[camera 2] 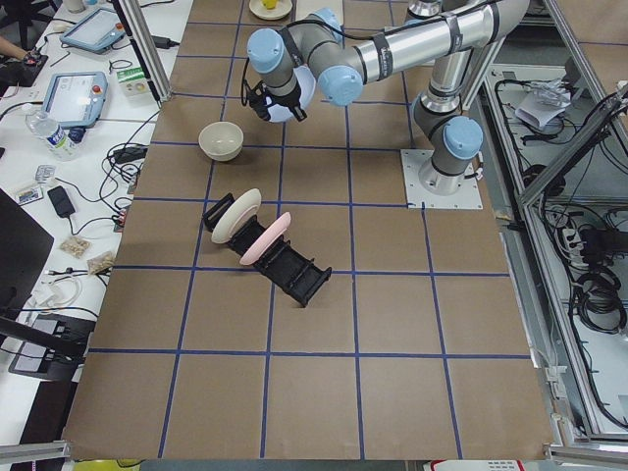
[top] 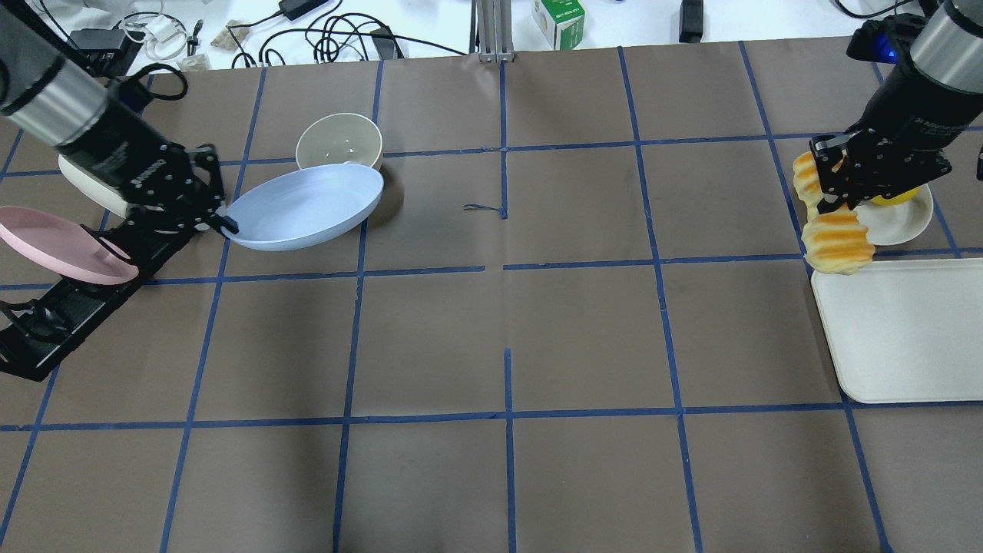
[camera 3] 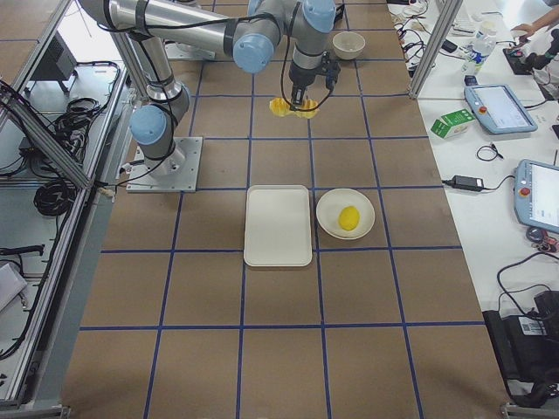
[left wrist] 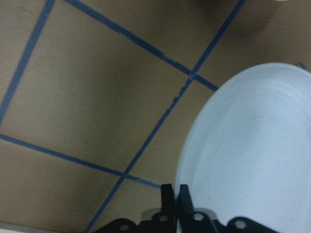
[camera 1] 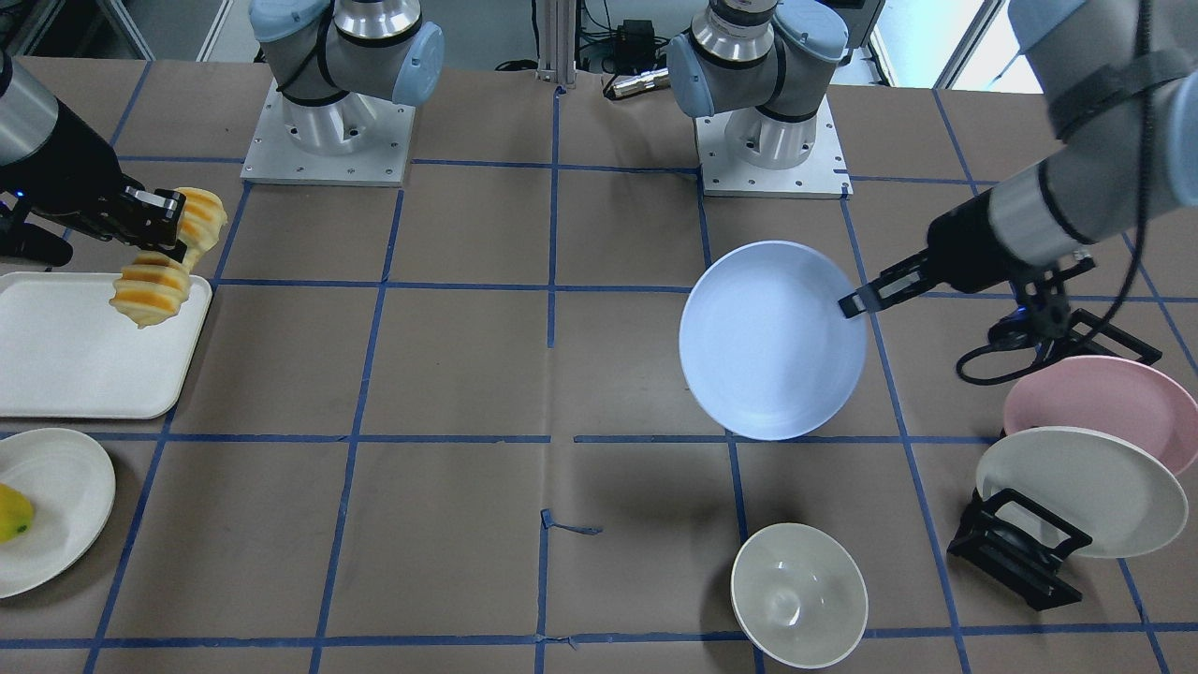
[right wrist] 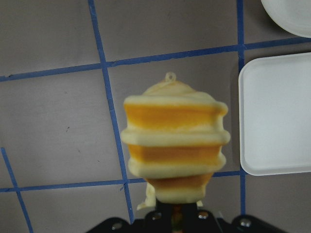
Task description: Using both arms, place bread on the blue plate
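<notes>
A brown table (top: 507, 346) is crossed by a grid of blue tape (top: 507, 269). On its right side lies a white tray (top: 906, 338). On the left a black rack (top: 54, 322) holds a pink plate (top: 61, 246) and an off-white plate (top: 81, 184), the second mostly hidden behind the left arm.

Just past the rack, the left claw (top: 225, 224) is clamped on the near rim of the blue plate (top: 307, 207). It holds the plate tilted and lifted off the table.

Across the table, the right claw (top: 833, 203) pinches the bread (top: 835, 242) at its middle. The bread is in the air by the tray's far corner. Its two ends droop either side of the fingers, which hide the loaf's centre.

A pale bowl (top: 339, 142) stands just beyond the blue plate. Behind the right claw, a small plate (camera 3: 327, 205) carries a yellow fruit (camera 3: 348, 218).

At the far edge, a white bench (top: 230, 31) is strewn with cables.
</notes>
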